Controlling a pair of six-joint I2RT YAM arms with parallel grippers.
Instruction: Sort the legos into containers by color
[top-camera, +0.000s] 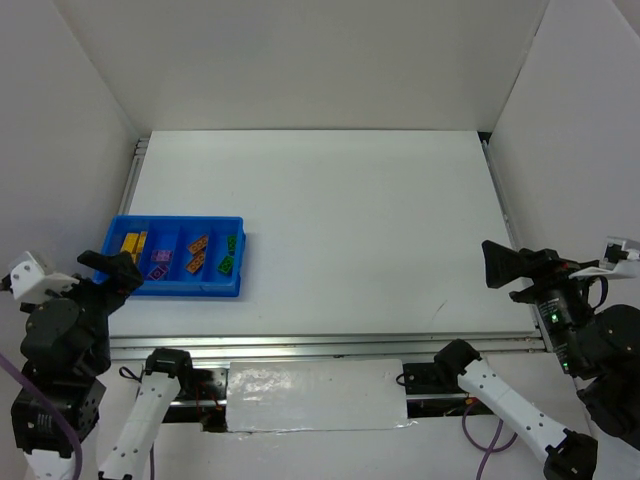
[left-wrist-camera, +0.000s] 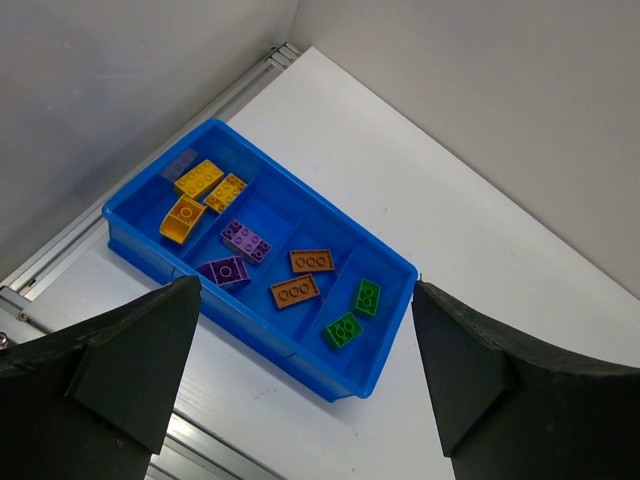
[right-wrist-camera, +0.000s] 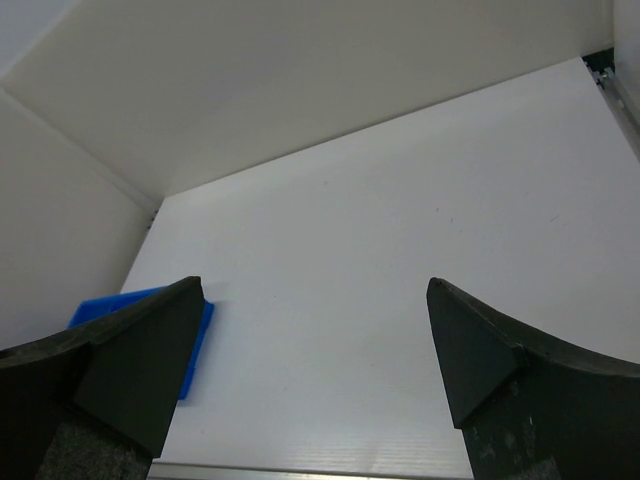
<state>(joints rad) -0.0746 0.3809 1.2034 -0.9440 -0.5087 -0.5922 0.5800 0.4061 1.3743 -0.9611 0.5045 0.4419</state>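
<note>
Left hand (top-camera: 112, 270): fingers spread wide, holding nothing. It hangs over the near-left end of the tray (left-wrist-camera: 262, 338), and its camera looks down into the compartments.

Right hand (right-wrist-camera: 315, 288): fingers also wide apart, nothing between them. It sits at the right edge of the surface (top-camera: 350, 220), well apart from the tray. From its wrist view only one blue corner of the tray shows, low left, partly behind a finger.

Tray: blue, shallow, flat on the surface at the left side, near the front edge. Four compartments show side by side, split by blue dividers. Contents, from the left end in the top view:
- yellow bricks (left-wrist-camera: 198, 178): three, loosely bunched. A dull purplish piece (left-wrist-camera: 180, 163) lies in the far corner of the same compartment; shaded, hard to make out.
- purple bricks (left-wrist-camera: 245, 241): two, one behind the other.
- orange bricks (left-wrist-camera: 312, 260): two, lying flat, undersides up.
- green bricks (left-wrist-camera: 367, 297): two, in the end compartment, close together.

No brick lies on the surface outside the tray.
</note>
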